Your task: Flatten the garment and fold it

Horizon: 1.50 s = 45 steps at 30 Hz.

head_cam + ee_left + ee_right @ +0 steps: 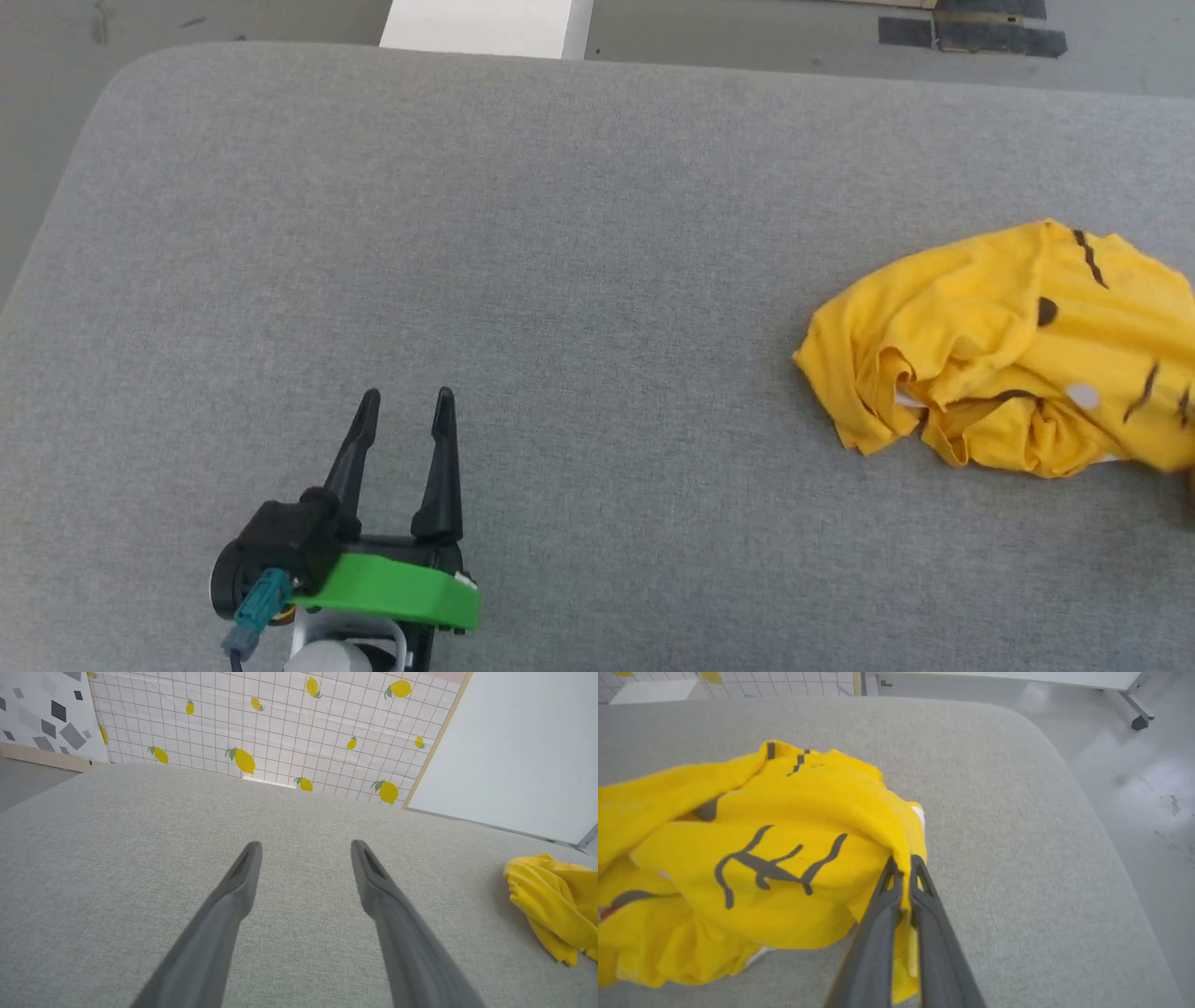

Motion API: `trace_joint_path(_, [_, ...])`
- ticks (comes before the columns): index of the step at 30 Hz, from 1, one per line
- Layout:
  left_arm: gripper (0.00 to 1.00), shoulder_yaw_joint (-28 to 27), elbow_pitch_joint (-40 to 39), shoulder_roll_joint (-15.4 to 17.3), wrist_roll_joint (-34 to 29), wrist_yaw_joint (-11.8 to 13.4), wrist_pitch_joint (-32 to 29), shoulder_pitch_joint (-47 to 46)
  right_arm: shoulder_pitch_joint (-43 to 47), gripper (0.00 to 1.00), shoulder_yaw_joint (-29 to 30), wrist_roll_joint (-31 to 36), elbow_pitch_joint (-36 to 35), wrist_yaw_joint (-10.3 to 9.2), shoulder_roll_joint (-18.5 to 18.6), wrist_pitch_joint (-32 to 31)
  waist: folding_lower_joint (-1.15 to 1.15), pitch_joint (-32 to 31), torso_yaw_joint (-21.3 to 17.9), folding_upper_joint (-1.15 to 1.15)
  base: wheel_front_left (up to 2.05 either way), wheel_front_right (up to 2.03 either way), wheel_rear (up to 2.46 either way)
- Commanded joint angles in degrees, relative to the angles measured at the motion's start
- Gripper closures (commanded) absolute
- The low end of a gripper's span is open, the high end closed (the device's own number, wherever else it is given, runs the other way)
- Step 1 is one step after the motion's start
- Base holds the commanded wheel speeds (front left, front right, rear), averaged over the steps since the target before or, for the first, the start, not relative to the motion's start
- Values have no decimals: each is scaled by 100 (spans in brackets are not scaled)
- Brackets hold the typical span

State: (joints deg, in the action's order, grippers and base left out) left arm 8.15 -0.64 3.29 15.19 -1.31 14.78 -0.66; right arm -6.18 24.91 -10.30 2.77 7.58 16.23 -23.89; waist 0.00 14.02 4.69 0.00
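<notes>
The garment [1008, 345] is a bright yellow T-shirt with black stripes, crumpled in a heap at the right side of the grey padded table [560, 233]. In the right wrist view my right gripper [903, 863] is shut on a fold at the right edge of the garment [761, 858], with yellow cloth pinched between its fingers. My left gripper [406, 401] hovers open over bare table at the lower left, far from the shirt. In the left wrist view its open gripper [306, 847] frames grey cloth, and the garment [556, 900] lies at the far right.
The table's rounded corner [1041, 728] and right edge drop to a shiny grey floor [1148, 788]. A lemon-patterned wall [280, 728] and a white panel [514, 742] stand behind the table. A white box [485, 26] sits past the far edge.
</notes>
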Motion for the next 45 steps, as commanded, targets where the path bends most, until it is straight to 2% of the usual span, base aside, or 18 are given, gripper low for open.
trace_joint_path(1, [0,-2,22,-27,-65,-39,21,70,208,100,81,91,62,-9,-164,98,0,47,-11,0,0,0,0])
trace_joint_path(2, [0,-2,34,-27,-73,-46,21,72,335,100,157,148,113,-9,-256,173,0,56,-26,0,0,0,0])
trace_joint_path(3, [0,-1,45,-27,-80,-52,22,74,398,64,189,200,143,-9,-320,256,0,55,-45,0,0,0,0])
trace_joint_path(4, [0,-2,60,-27,-88,-57,22,73,432,0,207,261,178,-9,-386,357,0,46,-74,0,0,0,0])
trace_joint_path(7, [0,8,111,-27,-112,-78,22,67,356,0,112,351,161,-9,-519,620,0,-23,-149,0,0,0,0])
trace_joint_path(11, [0,10,153,-27,-122,-91,22,67,86,0,-336,189,-216,-9,-570,755,0,-135,-238,0,0,0,0])
trace_joint_path(16, [0,51,153,-29,-105,-99,22,56,-130,0,-1136,-204,-740,-9,-475,281,0,-151,-244,0,0,0,0])
trace_joint_path(20, [0,83,131,-33,-54,-99,22,-11,-196,0,-1539,-453,-812,-9,-550,-330,0,-5,-143,0,0,0,0])
trace_joint_path(24, [0,109,108,-36,-14,-80,22,-104,-332,0,-1665,-443,-678,-9,-609,-719,0,209,26,0,0,0,0])
trace_joint_path(30, [0,138,106,-39,21,-67,22,-227,-650,0,-1724,-272,-354,-9,-627,-745,0,474,252,0,0,0,0])
trace_joint_path(31, [0,170,118,-39,51,-54,22,-284,-785,100,-1612,-124,-176,-9,-677,-769,0,528,314,0,0,0,0])
trace_joint_path(37, [0,235,158,-40,155,17,22,-328,-942,100,-1367,98,-100,-9,-813,-714,0,397,374,0,0,0,0])
trace_joint_path(40, [0,239,175,-40,180,37,22,-302,-990,100,-1412,112,-215,-9,-736,-654,0,266,376,0,0,0,0])
trace_joint_path(45, [0,230,167,-41,192,59,22,-240,-1370,100,-1912,28,-570,-9,-492,-729,0,117,362,0,0,0,0])
